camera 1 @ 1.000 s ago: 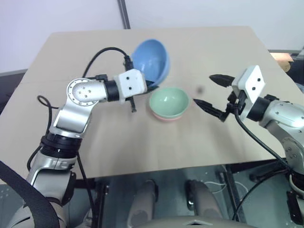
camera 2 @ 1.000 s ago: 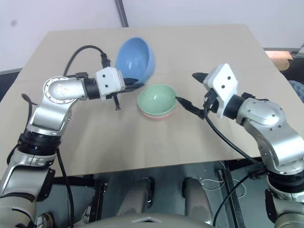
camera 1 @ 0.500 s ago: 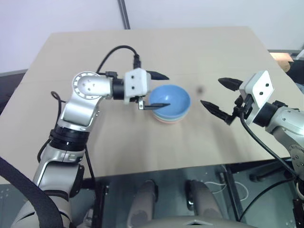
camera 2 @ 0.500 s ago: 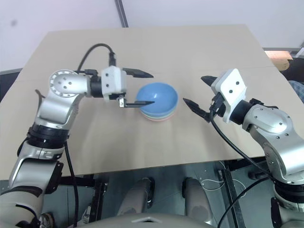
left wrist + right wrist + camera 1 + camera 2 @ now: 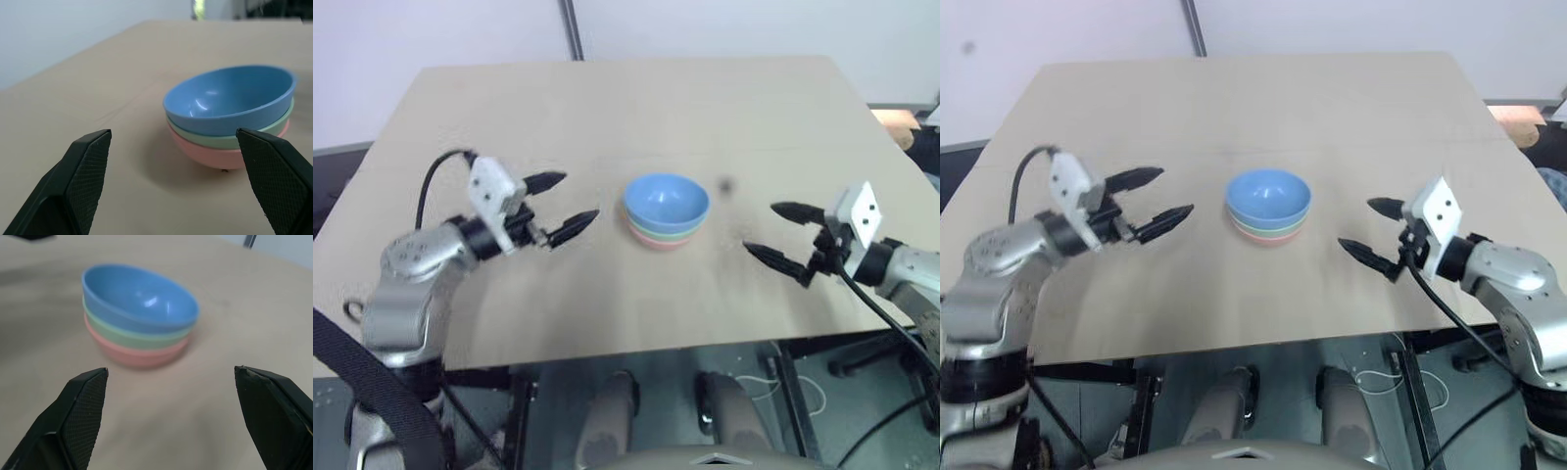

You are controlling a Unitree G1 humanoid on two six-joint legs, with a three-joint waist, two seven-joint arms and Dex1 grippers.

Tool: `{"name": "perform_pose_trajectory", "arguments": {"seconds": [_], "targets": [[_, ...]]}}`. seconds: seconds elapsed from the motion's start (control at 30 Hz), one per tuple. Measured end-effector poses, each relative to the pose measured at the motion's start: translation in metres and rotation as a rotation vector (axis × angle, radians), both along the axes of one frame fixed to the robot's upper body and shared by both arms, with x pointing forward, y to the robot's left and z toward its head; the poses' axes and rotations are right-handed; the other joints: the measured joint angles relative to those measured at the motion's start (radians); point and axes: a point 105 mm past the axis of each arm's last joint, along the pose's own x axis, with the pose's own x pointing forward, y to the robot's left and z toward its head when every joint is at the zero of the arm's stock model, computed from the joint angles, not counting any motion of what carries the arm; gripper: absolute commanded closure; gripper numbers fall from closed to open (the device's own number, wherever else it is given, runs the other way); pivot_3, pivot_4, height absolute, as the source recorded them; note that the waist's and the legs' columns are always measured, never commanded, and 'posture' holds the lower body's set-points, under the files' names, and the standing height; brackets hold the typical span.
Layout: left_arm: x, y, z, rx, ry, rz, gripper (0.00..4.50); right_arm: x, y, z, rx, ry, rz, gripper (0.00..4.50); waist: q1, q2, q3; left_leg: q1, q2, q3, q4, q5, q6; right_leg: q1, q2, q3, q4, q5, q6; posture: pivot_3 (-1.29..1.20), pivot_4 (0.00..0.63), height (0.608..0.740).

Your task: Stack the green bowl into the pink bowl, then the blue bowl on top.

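Observation:
The three bowls stand nested in one stack at the middle of the tan table (image 5: pixel 607 108). The blue bowl (image 5: pixel 666 200) is on top, the green bowl (image 5: pixel 244 140) shows as a thin band under it, and the pink bowl (image 5: pixel 134 352) is at the bottom. My left gripper (image 5: pixel 563 206) hangs open to the left of the stack, well apart from it, holding nothing. To the right of the stack my right gripper (image 5: pixel 781 235) is open and empty too, pointing toward the bowls.
The table's front edge (image 5: pixel 636 345) runs well below both grippers. A small dark spot (image 5: pixel 725 184) marks the tabletop right of the stack. A metal pole (image 5: pixel 572 27) rises behind the table's far edge.
The left gripper set the blue bowl onto the stack, opened and drew back to the left. The right gripper sank and moved a little to the right.

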Motion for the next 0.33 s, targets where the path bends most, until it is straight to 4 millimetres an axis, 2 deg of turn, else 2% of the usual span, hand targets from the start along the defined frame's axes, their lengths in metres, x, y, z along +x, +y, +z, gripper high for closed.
{"name": "perform_pose_trajectory", "arguments": {"seconds": [0.2, 0.33], "targets": [[-0.037, 0.034, -0.025, -0.029, 0.134, 0.07, 0.18, -0.017, -0.035, 0.007, -0.03, 0.034, -0.035, 0.0, 0.001, 0.0, 0.0, 0.001, 0.001, 0.001, 0.001, 0.0, 0.0, 0.001, 0.0, 0.0, 0.0, 0.0, -0.001, 0.0, 0.15, 0.74], [-0.044, 0.039, -0.027, -0.013, 0.154, 0.058, 0.18, -0.02, -0.042, 0.006, -0.025, 0.051, -0.042, 0.0, 0.003, -0.001, -0.001, 0.001, 0.001, 0.0, 0.002, 0.0, 0.0, 0.001, -0.001, -0.001, 0.0, 0.0, -0.001, 0.0, 0.15, 0.74]]}}
